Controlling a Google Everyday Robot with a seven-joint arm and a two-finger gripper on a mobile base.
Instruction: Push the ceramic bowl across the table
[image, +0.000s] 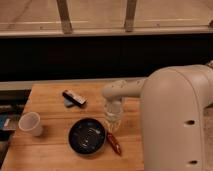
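Observation:
The ceramic bowl (87, 135) is round, shallow and glossy black with pale rings inside. It sits on the light wooden table (50, 97) near the front middle. My gripper (113, 121) hangs from the white arm just right of the bowl's upper right rim, close to it. I cannot tell whether it touches the bowl.
A small white cup (30, 123) stands at the table's left. A dark flat object on a blue-grey pad (73, 98) lies behind the bowl. A red packet (114, 143) lies right of the bowl. My large white arm body (175, 125) covers the table's right side.

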